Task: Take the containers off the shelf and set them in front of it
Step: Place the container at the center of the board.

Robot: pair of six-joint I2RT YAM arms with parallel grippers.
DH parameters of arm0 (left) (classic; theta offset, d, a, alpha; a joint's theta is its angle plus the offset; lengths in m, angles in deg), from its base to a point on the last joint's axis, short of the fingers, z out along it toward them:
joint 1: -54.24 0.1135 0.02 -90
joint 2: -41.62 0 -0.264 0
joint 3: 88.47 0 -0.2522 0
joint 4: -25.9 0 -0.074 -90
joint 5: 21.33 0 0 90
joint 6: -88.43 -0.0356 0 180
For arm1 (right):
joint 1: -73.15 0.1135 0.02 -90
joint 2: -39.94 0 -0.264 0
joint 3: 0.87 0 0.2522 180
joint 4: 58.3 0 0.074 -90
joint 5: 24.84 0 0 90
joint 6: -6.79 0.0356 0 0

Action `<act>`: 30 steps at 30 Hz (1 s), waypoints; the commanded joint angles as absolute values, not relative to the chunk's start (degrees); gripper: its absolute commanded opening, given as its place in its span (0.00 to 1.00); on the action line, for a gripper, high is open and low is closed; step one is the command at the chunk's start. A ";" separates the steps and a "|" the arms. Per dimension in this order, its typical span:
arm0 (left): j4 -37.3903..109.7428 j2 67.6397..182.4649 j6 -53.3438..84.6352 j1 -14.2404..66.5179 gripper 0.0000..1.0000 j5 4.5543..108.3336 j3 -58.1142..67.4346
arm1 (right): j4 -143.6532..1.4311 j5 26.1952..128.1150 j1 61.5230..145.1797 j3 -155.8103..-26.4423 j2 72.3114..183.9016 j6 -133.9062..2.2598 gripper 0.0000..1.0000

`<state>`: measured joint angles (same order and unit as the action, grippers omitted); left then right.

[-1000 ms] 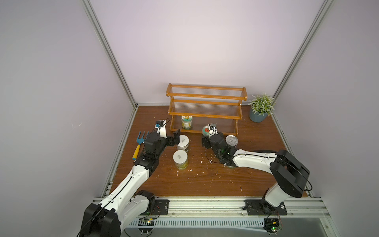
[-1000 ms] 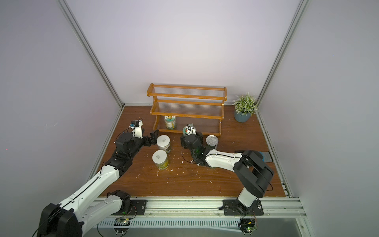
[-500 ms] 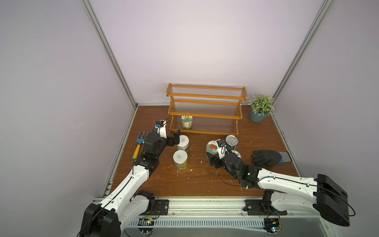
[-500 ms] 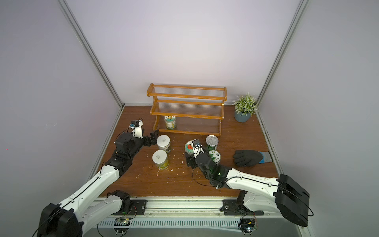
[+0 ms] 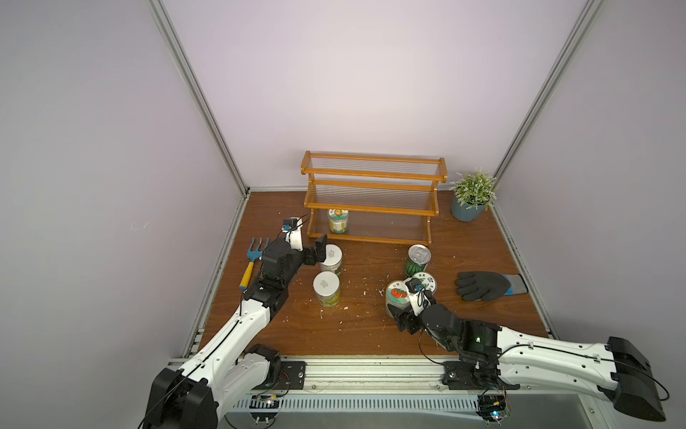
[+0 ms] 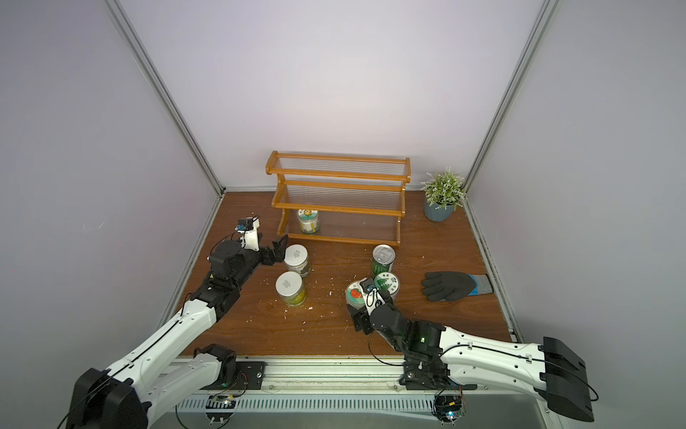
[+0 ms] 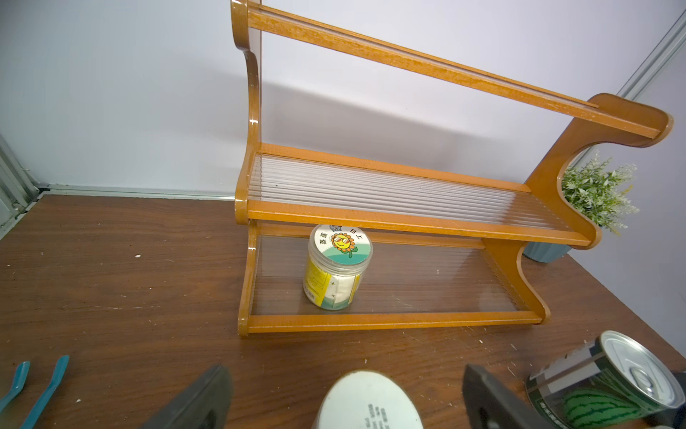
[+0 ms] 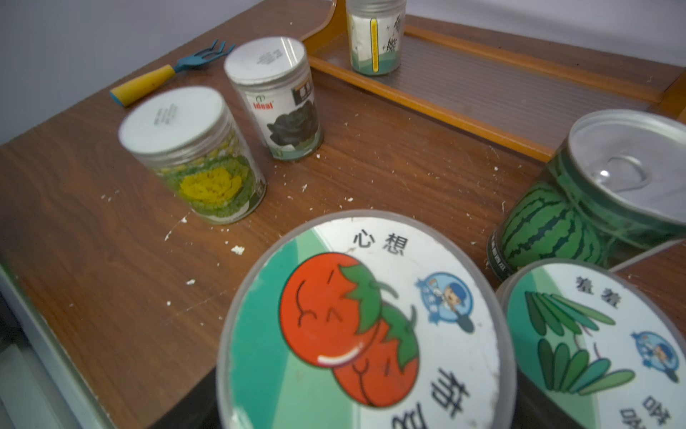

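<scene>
Tomato-lid jar (image 8: 363, 323), cropped in the right wrist view, sits gripped in the right claw (image 5: 396, 315), the grip itself hidden beneath its lid. The wide-open left claw (image 7: 345, 375) hovers empty, well above the table. Farthest, the sunflower-lid jar (image 7: 336, 267) stands on the shelf's (image 7: 393, 223) lowest tier.

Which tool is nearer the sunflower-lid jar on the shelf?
Left. The left tool, open, is just in front of the shelf end where the sunflower-lid jar stands; the right tool, gripping the tomato-lid jar, is much farther forward.
</scene>
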<state>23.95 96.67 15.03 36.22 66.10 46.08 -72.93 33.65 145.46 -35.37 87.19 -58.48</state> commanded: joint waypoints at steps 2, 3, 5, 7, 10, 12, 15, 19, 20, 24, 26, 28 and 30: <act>23.73 94.75 14.24 35.17 1.00 67.66 47.09 | -75.30 25.83 148.88 -34.17 84.68 -51.78 0.26; 23.91 94.58 14.27 35.17 1.00 67.71 47.07 | -75.82 24.26 149.63 -33.39 83.58 -50.11 0.26; 24.19 94.28 14.17 35.08 1.00 67.88 47.17 | -77.15 21.36 150.86 -31.93 81.66 -47.06 0.26; 24.28 94.18 14.07 35.08 1.00 68.01 47.18 | -78.04 19.26 151.67 -30.60 79.74 -44.75 0.26; 24.37 94.18 13.89 35.08 1.00 67.97 47.07 | -78.35 17.94 151.90 -28.78 77.87 -42.45 0.26; 24.44 94.25 13.67 35.08 1.00 68.06 47.00 | -78.89 17.39 151.86 -28.26 77.76 -41.43 0.26; 24.54 94.18 13.55 35.08 1.00 68.06 46.87 | -80.37 17.17 152.02 -28.10 78.37 -39.79 0.26; 24.54 94.01 13.55 35.08 1.00 68.15 47.05 | -82.29 16.71 152.80 -27.30 78.12 -36.77 0.26; 24.54 93.92 13.50 35.07 1.00 68.23 47.16 | -82.52 16.49 153.13 -27.08 78.00 -36.16 0.26; 24.54 93.72 13.46 35.08 1.00 68.30 47.18 | -84.39 15.85 154.17 -27.30 78.73 -33.38 0.29; 24.51 93.83 13.36 35.08 1.00 68.41 47.18 | -84.56 16.10 154.28 -27.21 79.89 -32.12 0.37; 24.41 93.92 13.44 35.08 1.00 68.41 47.18 | -85.03 16.12 154.45 -27.20 81.25 -30.51 0.44; 24.43 94.01 13.45 35.08 1.00 68.35 47.18 | -86.04 15.88 154.76 -27.44 82.41 -28.70 0.53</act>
